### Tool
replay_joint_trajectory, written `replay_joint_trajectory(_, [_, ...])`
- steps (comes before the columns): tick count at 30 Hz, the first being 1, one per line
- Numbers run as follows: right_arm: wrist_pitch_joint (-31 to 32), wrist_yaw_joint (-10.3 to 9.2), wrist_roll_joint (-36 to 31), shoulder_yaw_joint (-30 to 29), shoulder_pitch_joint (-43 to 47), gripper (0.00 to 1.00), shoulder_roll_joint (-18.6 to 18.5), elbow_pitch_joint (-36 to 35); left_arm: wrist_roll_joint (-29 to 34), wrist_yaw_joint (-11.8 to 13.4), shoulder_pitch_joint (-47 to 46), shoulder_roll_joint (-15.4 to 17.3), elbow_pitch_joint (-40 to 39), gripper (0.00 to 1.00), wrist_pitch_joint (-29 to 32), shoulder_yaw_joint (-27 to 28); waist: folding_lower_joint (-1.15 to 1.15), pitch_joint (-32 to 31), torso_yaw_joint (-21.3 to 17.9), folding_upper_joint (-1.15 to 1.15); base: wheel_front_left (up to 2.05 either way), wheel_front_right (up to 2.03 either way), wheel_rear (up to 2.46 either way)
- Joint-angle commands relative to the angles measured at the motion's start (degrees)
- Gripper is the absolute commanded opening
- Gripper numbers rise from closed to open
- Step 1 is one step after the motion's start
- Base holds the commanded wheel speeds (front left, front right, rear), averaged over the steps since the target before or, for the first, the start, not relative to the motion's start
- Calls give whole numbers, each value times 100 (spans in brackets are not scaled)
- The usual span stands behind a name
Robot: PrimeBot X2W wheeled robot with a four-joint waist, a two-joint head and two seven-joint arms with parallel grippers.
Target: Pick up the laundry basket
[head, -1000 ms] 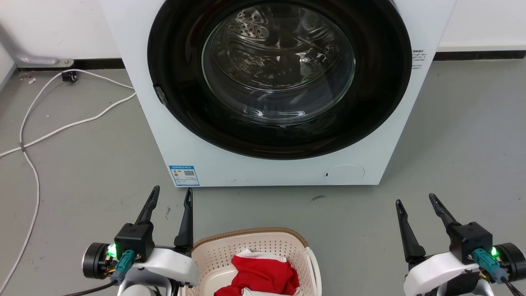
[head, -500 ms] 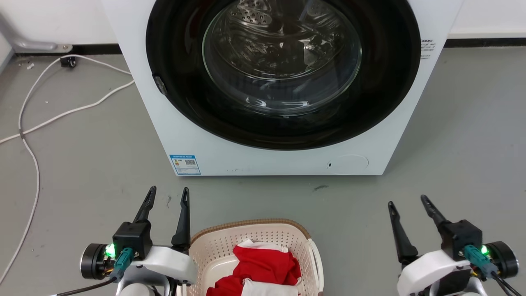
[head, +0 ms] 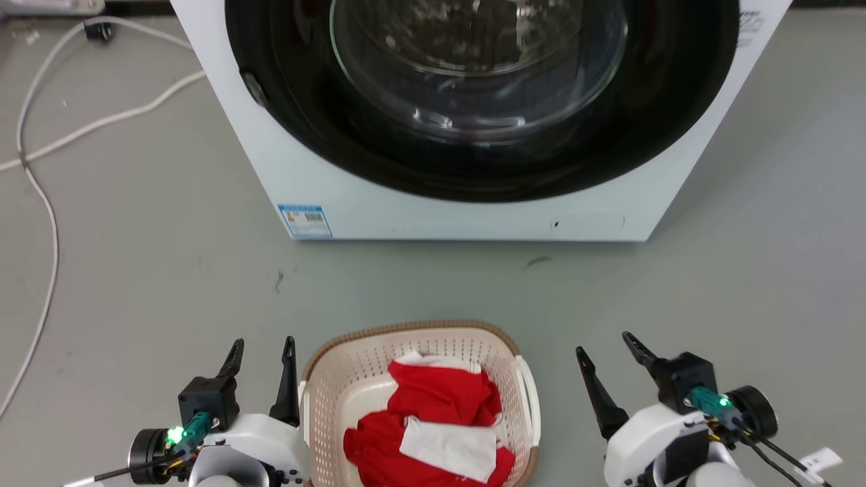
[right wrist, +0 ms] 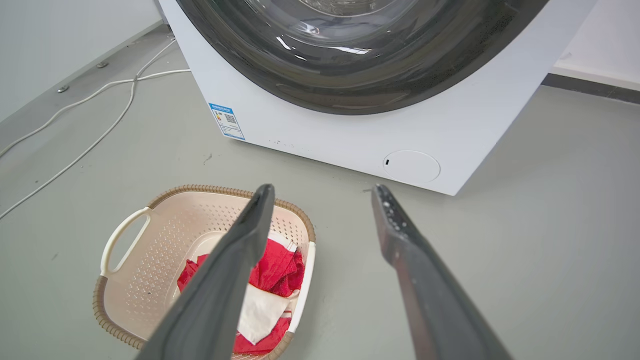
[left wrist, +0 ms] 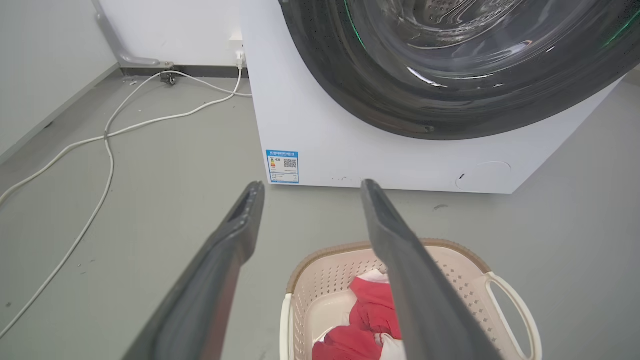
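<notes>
**Basket on the floor between two open grippers**

Far left: a white cable (head: 42, 177) snakes over the grey floor (head: 149, 284). In the left wrist view it runs back to the floor's far-left corner, where the wall meets it.

Left gripper (head: 263, 340): fingers spread, nothing between them but bare floor. Its inner finger stands just beside the basket's left side. It does not touch the basket.

Centre: the laundry basket (head: 406, 329) sits upright on the floor, squarely between the two arms and well away from the floor's edges.
- Cream perforated walls and a brown woven-look rim.
- One white handle (head: 532, 400) on its right side, another on its left, seen as an open loop in the right wrist view.
- Inside, a crumpled red garment (head: 440, 399) with a white cloth (head: 450, 446) lying on top of it toward the near end.

Behind the basket: a white washing machine (head: 473, 218) with a dark round door. A blue-edged label (head: 306, 220) sits at the lower left of its front. A strip of bare floor separates machine and basket.

Right gripper (head: 603, 343): fingers likewise apart and empty, tips angled up and left. It stands off the basket's right handle with a clear gap of floor between them.
</notes>
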Motion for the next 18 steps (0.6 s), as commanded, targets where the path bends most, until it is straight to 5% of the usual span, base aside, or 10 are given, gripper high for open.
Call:
replay_joint_trajectory(1, [-23,-2,52,83,-232,100,12,242,-66,-17,-150,-1,197,100,-14,56,0,296,25,0,0,0,0])
replay_joint_trajectory(18, [271,-2,541,992,-1893,100,8,2527,-321,-185,-1425,325,2451,100,-14,310,0,1740,-152,0,0,0,0])
